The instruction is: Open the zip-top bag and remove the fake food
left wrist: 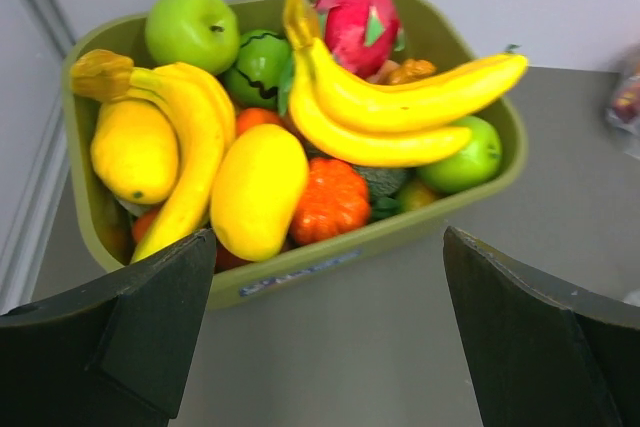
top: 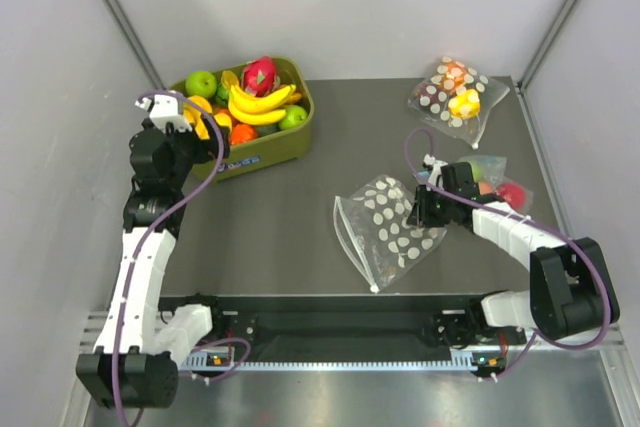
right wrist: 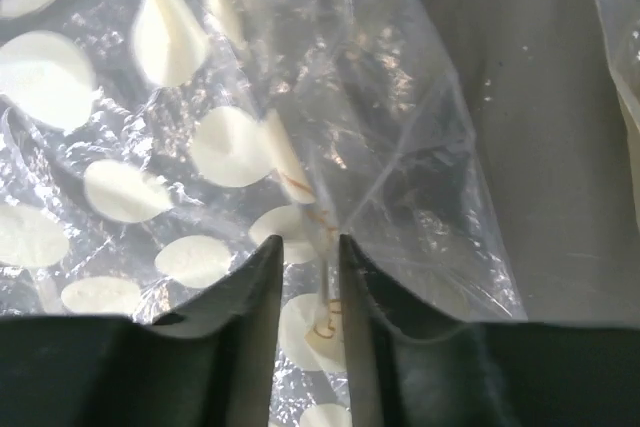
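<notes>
The flat, clear, white-dotted plastic zip-top bag lies mid-right on the grey bench with the right jaws slightly open around a fold of its right edge, while the left jaws stand wide apart facing the olive-green plastic tub holding a glossy yellow banana bunch and round green apple.

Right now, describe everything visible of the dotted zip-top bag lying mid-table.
The zip-top bag is thin clear plastic printed with white dots, crinkled and glossy. It lies flat on the grey table, looking empty, its zip strip along the left edge. The right gripper has its fingers slightly apart around a raised fold of film at the bag's right side.
</notes>
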Motion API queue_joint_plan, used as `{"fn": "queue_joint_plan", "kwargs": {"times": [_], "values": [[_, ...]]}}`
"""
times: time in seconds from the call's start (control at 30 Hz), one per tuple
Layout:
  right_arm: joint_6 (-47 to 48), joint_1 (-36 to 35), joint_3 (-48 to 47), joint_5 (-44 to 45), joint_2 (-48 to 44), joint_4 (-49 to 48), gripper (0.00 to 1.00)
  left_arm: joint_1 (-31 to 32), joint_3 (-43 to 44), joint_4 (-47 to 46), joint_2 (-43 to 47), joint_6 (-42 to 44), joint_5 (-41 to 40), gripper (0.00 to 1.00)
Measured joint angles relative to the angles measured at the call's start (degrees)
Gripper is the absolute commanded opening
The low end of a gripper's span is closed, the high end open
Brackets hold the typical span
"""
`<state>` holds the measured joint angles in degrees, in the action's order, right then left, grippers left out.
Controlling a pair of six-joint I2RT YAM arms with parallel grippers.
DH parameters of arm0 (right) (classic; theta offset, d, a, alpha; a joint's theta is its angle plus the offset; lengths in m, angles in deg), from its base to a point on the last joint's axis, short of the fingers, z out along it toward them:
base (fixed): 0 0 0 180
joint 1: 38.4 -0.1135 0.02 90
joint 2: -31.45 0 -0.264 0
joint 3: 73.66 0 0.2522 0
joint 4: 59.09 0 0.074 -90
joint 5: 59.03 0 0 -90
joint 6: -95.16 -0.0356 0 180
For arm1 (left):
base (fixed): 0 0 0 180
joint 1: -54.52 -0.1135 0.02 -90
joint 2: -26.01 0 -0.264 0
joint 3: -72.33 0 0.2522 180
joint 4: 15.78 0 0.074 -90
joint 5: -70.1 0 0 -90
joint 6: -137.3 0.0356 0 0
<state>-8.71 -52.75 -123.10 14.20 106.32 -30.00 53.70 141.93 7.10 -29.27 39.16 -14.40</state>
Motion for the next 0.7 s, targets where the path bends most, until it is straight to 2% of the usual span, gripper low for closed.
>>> {"fn": "queue_joint_plan", "kwargs": {"times": [0.03,0.07,0.13,0.17,0.27,0.5,0.7], "values": [[0.20,-0.02,0.00,-0.35,-0.07,-0.04,0.43,0.00,0.00,0.70,1.16,-0.44,1.05,0.99],[0.20,-0.07,0.00,-0.68,-0.24,-0.09,0.60,0.00,0.00,1.66,2.27,-0.87,1.92,0.99],[0.48,-0.28,-0.02,-1.01,-0.94,-0.20,0.74,0.00,0.00,3.61,3.91,-1.55,3.37,0.99],[0.70,-0.28,-0.11,-1.09,-1.49,-0.20,0.78,0.00,0.00,4.59,4.52,-1.84,3.96,0.99],[0.94,-0.33,-1.31,-0.68,-3.54,0.70,0.86,0.00,0.37,8.09,5.40,-2.49,5.07,0.99],[2.14,-0.52,-7.93,2.80,-10.64,3.41,0.89,0.00,3.15,15.39,5.66,-4.42,6.08,0.99],[2.86,-0.52,-11.65,7.93,-18.93,4.59,0.94,0.00,3.45,17.73,6.93,-5.79,6.05,0.99]]}}
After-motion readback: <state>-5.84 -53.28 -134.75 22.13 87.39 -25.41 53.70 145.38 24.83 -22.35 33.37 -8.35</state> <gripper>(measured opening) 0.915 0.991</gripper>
